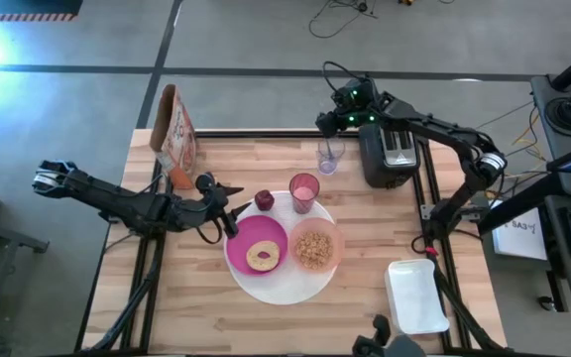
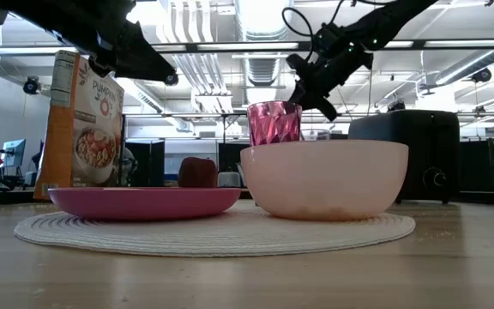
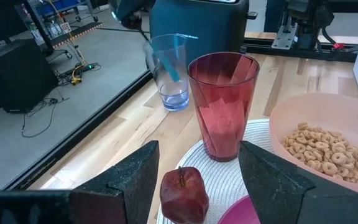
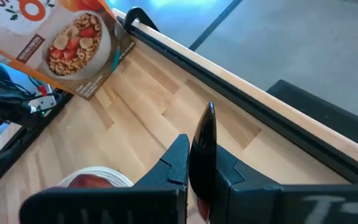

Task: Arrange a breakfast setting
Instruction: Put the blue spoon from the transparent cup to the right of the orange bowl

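Observation:
A large white round placemat (image 1: 284, 286) lies mid-table. On it sit a magenta plate (image 1: 241, 248) with a bagel (image 1: 263, 256), a peach bowl (image 1: 316, 247) of cereal, a pink tumbler (image 1: 304, 191) and a dark-red fruit (image 1: 264, 200). A clear glass (image 1: 328, 157) stands on the wood beyond them. My right gripper (image 1: 325, 127) hangs over the glass, shut on the teal-handled spoon (image 3: 174, 62). My left gripper (image 1: 234, 206) is open just left of the fruit (image 3: 184, 193), touching nothing. My right gripper pinches the spoon between its two fingers near the metal end, slanting down from the far right. The dark spoon bowl (image 4: 205, 140) sticks out past the fingertips. The teal handle (image 3: 175, 65) hangs down inside the clear glass; whether it touches the glass's bottom, I cannot tell.
A cereal box (image 1: 174, 134) stands at the far left corner. A black toaster (image 1: 390, 154) sits at the far right beside the glass. A white rectangular tray (image 1: 416, 296) lies near the right front. Bare wood lies to the front left.

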`<action>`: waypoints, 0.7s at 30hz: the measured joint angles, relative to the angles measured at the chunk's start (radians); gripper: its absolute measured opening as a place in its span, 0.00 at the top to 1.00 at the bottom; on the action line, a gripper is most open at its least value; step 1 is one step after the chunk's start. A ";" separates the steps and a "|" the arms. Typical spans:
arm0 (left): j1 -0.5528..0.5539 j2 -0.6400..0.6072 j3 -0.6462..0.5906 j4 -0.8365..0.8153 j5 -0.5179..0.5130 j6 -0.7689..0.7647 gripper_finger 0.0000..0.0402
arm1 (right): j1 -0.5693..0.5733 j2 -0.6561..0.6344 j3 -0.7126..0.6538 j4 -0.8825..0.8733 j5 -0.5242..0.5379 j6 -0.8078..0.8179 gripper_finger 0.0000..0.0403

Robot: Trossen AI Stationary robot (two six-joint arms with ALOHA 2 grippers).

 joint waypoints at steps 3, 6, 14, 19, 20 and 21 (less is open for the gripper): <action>0.000 0.000 0.000 0.001 0.004 0.000 0.49 | 0.000 -0.032 0.000 -0.031 0.026 -0.003 0.97; 0.000 0.000 0.000 0.006 0.007 0.000 0.49 | 0.000 -0.067 0.000 -0.044 0.035 -0.004 0.97; 0.000 0.000 0.007 0.052 0.012 0.066 0.49 | 0.012 -0.181 0.000 -0.050 0.044 -0.007 0.97; 0.000 0.000 0.007 0.116 0.015 0.183 0.49 | 0.039 -0.249 0.000 -0.049 0.051 -0.046 0.97; 0.000 0.000 0.007 0.136 0.021 0.211 0.49 | 0.047 -0.261 0.000 -0.047 0.051 -0.055 0.97; 0.000 0.000 0.007 0.159 0.038 0.242 0.49 | 0.055 -0.273 0.000 -0.045 0.050 -0.062 0.97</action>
